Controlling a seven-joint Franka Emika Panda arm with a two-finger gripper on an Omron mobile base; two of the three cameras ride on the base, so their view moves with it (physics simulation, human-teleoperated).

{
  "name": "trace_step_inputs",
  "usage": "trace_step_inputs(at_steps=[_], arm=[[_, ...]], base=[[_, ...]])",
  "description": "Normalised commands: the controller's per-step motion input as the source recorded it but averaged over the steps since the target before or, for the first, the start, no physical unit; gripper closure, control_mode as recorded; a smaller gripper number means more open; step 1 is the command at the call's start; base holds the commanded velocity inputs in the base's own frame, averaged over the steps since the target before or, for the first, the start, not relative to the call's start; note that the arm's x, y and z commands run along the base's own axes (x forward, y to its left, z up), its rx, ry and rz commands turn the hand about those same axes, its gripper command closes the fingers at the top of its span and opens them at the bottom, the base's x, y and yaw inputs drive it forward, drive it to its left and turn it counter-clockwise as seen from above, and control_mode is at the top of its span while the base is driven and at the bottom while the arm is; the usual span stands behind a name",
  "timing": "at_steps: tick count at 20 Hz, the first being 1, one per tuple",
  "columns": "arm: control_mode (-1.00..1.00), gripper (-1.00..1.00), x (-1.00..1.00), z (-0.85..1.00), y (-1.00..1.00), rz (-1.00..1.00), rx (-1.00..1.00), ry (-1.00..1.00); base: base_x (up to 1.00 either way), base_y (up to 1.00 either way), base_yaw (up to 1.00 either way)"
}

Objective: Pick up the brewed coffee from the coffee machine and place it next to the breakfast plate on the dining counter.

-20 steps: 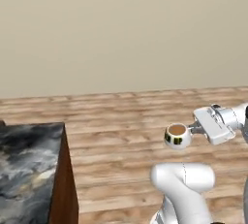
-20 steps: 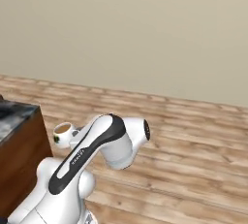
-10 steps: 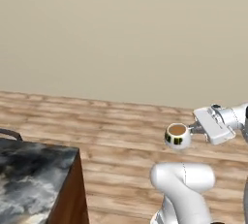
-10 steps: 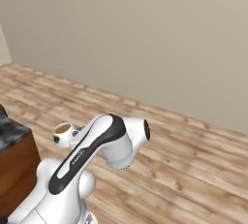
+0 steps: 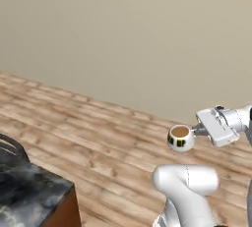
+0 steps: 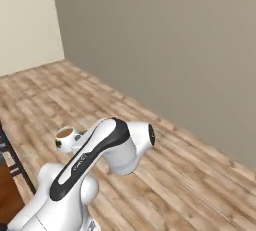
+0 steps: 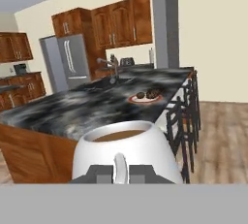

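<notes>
Wood-plank floor [image 5: 88,123] and a plain beige wall [image 5: 123,39] back both base views; your hand view looks across the kitchen.

- Cup [image 5: 180,137]: white, dark-and-yellow band, brown coffee inside. It is carried in the air over the floor, upright, level, at the end of the arm. In your right base view the cup [image 6: 65,138] sits just left of the arm's dark-striped link. In the hand view the cup [image 7: 127,152] is close in the foreground, its handle facing you.
- Gripper [image 5: 197,130]: jaws closed on the cup at its handle side. The hand view shows the two grey fingers [image 7: 100,173] either side of the handle, touching the cup.
- Dining counter [image 7: 72,109]: dark marble with grey-white veins on a brown wood base, well apart from the cup, ahead of it in the hand view. One corner of the counter [image 5: 29,191] shows at the lower left of your left base view.
- Plate [image 7: 145,98]: red-orange rim, dark brown food pieces on it, lying on the counter toward its right edge.
- Stools [image 7: 186,116]: dark, lined up along the counter's right side.
- Fridge [image 7: 68,65]: grey, against the back wall between brown wood cabinets [image 7: 116,24].
</notes>
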Motion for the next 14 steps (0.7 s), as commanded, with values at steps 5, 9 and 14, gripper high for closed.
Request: trace_step_inputs(at_steps=[5,9,14], arm=[[1.00,1.00,0.00,0.00,0.00,0.00,0.00,0.00],[1.00,1.00,0.00,0.00,0.00,0.00,0.00,0.00],[1.00,1.00,0.00,0.00,0.00,0.00,0.00,0.00]], base=[[1.00,-0.21,0.57],[1.00,-0.08,0.66],[1.00,-0.08,0.71]])
